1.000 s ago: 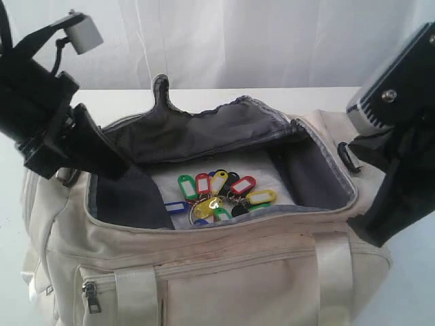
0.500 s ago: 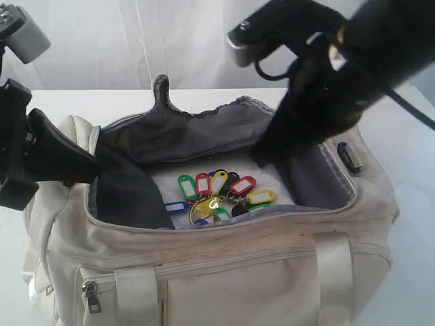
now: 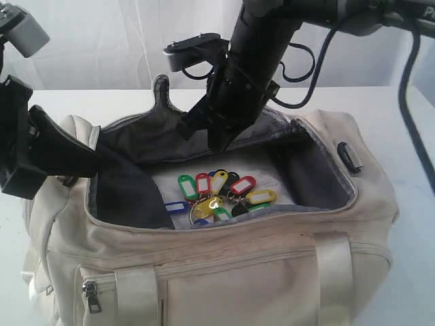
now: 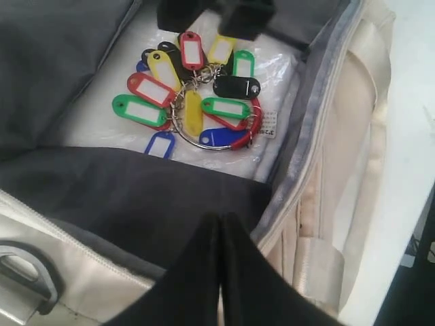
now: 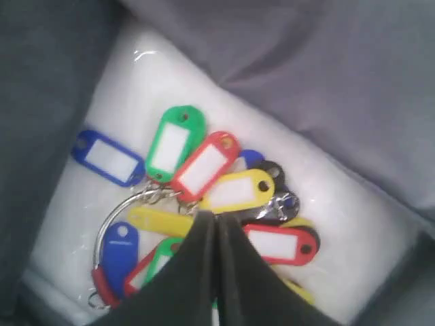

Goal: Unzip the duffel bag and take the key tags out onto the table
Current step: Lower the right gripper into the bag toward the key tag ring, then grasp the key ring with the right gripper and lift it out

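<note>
**A:** What is the right gripper (image 3: pixel 217 145) doing?

**B:** Its jaws are pressed together with nothing between them. It hangs in the open mouth of the duffel bag (image 3: pixel 272 272), above the key tags (image 3: pixel 219 193). The tips do not touch them.

**A:** And the left gripper (image 3: pixel 92 163)?

**B:** Closed as well, gripping a fold of dark lining. It sits at the left end of the opening.

**A:** Where exactly are the tags?

**B:** Bunched on their ring, flat on a white plastic-wrapped sheet (image 5: pixel 136 75) at the bottom of the bag. The bag stands unzipped on the table (image 3: pixel 380 102).
</note>
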